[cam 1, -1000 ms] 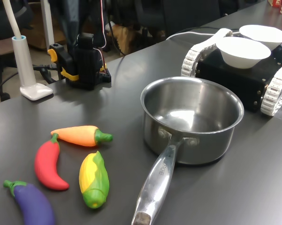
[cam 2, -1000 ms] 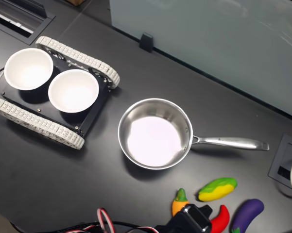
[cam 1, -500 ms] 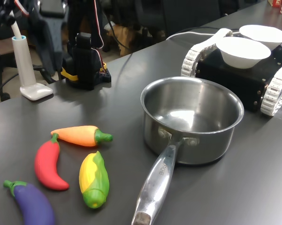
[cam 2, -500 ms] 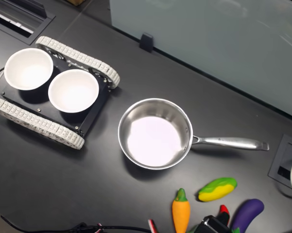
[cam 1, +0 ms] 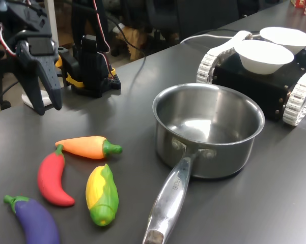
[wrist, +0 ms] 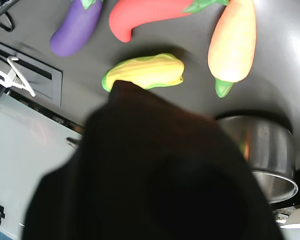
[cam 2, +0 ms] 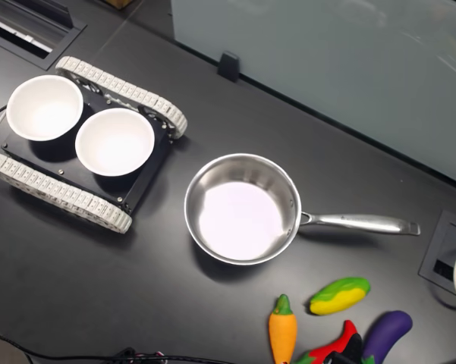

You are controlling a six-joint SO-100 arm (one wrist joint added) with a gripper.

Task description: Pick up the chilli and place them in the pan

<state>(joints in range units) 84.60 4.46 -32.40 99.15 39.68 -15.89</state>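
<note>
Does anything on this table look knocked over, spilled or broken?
Nothing stands out. The pan sits upright and empty. The chilli, orange carrot-shaped toy, toy corn and eggplant lie apart on the table, seemingly undamaged. Two white bowls sit upright on a tracked black base.

A robotics lab: tracked robot base (cam 1: 275, 76), office chairs (cam 1: 10, 20), cables (cam 1: 127, 61).
</note>
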